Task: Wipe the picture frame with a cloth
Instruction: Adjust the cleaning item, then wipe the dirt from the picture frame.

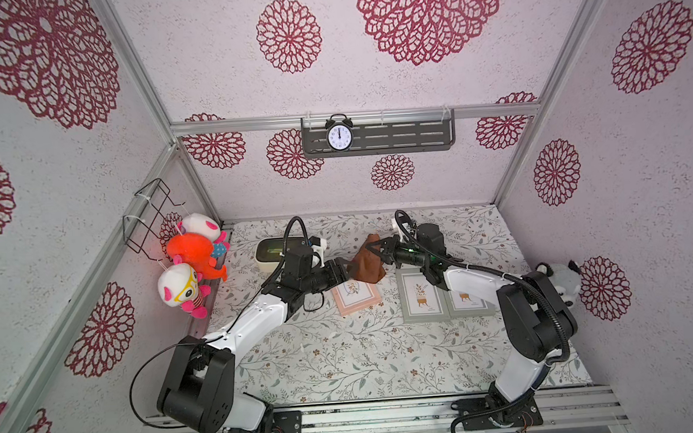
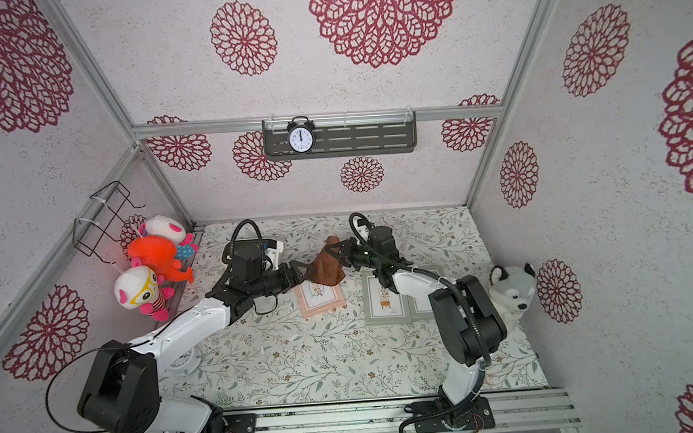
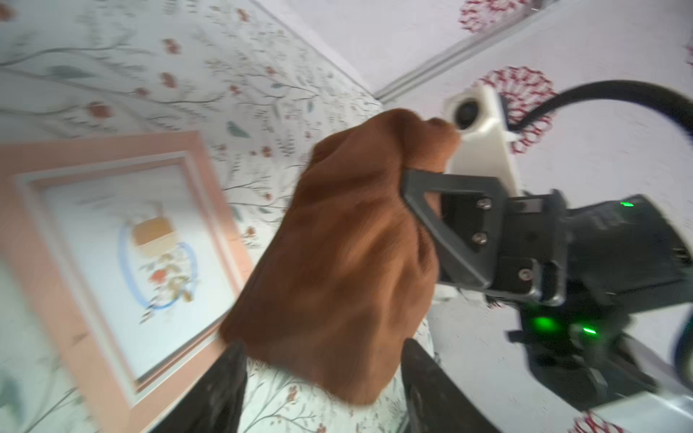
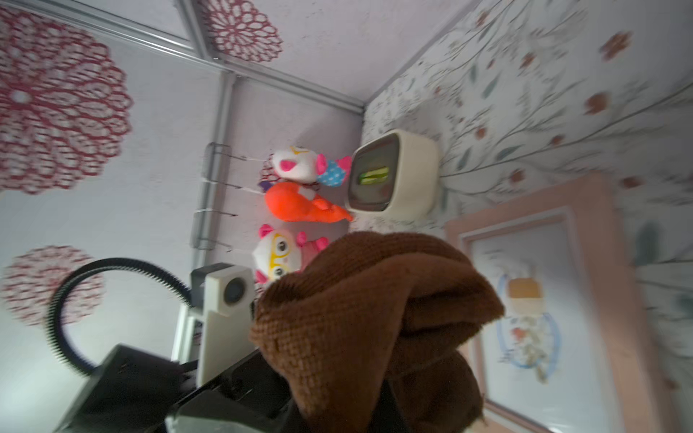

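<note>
The brown cloth [image 1: 367,263] [image 2: 326,268] hangs bunched in the air above the far edge of a pink picture frame [image 1: 358,297] [image 2: 320,297] lying flat on the floral table. My right gripper [image 1: 373,249] [image 2: 335,249] [image 4: 360,408] is shut on the cloth [image 4: 375,318] near its top, and the folds hide the jaws in the right wrist view. My left gripper [image 1: 346,267] [image 2: 298,270] [image 3: 326,348] is open, its two fingers standing wide on either side of the lower corner of the cloth [image 3: 345,255]. The pink frame [image 3: 210,210] [image 4: 592,210] lies just below.
Two grey-green picture frames [image 1: 422,299] [image 1: 467,305] lie side by side under the right arm. A cream box with a dark screen [image 1: 270,251] [image 4: 393,176] sits at the back left. Plush toys [image 1: 194,255] hang on the left wall and a husky plush [image 2: 510,290] sits at the right edge.
</note>
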{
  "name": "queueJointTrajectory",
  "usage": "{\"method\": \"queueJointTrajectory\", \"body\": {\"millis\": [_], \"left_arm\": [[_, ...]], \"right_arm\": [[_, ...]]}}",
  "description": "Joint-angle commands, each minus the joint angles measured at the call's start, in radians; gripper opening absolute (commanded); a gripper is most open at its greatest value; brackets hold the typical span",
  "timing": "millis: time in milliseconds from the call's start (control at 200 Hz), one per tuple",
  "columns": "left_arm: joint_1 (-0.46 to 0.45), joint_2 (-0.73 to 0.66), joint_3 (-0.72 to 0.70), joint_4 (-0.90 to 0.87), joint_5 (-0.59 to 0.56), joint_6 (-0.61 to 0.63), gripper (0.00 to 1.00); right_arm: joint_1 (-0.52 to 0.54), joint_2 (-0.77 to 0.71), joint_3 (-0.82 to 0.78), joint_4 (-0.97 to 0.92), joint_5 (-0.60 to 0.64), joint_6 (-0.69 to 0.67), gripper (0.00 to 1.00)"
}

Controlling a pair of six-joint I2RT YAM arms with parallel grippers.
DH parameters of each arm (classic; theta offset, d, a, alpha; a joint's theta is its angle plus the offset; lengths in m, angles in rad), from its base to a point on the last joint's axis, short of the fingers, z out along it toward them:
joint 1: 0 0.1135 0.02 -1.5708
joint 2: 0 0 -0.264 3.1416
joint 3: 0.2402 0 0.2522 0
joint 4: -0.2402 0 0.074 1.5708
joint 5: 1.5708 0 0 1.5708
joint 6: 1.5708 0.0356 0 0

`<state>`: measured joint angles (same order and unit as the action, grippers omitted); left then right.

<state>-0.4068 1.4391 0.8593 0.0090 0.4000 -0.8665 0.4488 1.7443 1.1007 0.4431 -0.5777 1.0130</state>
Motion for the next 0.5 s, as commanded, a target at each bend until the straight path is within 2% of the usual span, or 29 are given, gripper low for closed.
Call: {"method": "queueJointTrajectory", "body": {"millis": [0,100,365,490], "left_arm": [[0.032,-0.029,-0.041,-0.169,-0.205,-0.021,0.72],[0.031,0.015,-0.048,-0.180,-0.229,-0.053,0.70],[0.014,0.204,-0.027,-0.066,-0.172,-0.112,0.51],[0.002,0.250,-0.011,-0.060,-0.165,-0.109,0.46]], "right_arm": [[0.016,-0.028,0.111,-0.374,0.253,-0.414,0.00],[0.049,0.037,0.160,-0.477,0.326,-0.524,0.00],[0.186,0.159,0.252,-0.626,0.475,-0.683,0.00],[0.215,0.193,0.252,-0.650,0.475,-0.713,0.00]]}}
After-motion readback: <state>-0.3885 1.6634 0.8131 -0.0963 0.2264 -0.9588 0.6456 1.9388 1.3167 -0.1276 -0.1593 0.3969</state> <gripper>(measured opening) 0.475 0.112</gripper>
